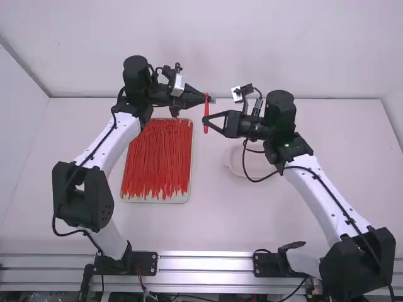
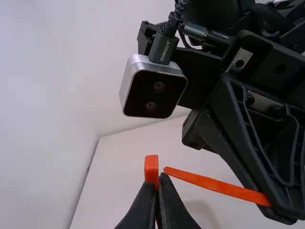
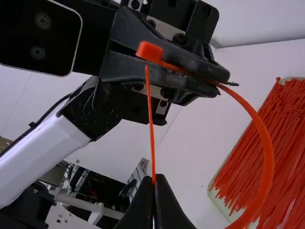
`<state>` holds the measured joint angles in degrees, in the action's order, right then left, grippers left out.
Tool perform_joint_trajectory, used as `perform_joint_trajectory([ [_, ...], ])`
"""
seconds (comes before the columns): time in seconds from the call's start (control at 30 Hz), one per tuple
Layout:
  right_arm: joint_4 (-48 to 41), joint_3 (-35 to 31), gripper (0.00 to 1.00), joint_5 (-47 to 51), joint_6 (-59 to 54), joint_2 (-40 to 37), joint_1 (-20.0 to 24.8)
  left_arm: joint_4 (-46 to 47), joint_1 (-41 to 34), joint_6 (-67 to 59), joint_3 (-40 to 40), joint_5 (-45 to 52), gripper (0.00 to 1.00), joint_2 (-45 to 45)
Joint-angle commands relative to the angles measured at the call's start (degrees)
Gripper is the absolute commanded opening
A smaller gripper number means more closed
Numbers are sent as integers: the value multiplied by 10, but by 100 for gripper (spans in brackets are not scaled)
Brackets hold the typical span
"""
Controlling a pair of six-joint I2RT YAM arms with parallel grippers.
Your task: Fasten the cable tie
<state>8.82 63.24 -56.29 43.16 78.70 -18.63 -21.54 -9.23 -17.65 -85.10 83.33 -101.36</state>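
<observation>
Fingers [image 3: 143,207] beyond the tray [image 1: 157,200] of spare ties [image 1: 157,157] are all closed: our right gripper [image 3: 153,181] pinches the red cable tie [image 3: 267,143] by its tail, and farther back our left gripper [image 2: 156,183] clamps its head, the loop held above the table [image 1: 252,207].

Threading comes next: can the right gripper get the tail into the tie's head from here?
Probably yes. The right gripper holds the tail close to the head, which the left gripper pinches; only open air lies between them.
</observation>
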Motion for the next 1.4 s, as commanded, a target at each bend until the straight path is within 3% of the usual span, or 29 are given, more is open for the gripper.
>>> perform_joint_trajectory([
  [0.0,4,-7,0,-9,6,0,-1,-3,-5,3,3,12,2,5],
  [1.37,13,-7,0,-37,29,0,9,-30,3,3,3,-13,2,5],
])
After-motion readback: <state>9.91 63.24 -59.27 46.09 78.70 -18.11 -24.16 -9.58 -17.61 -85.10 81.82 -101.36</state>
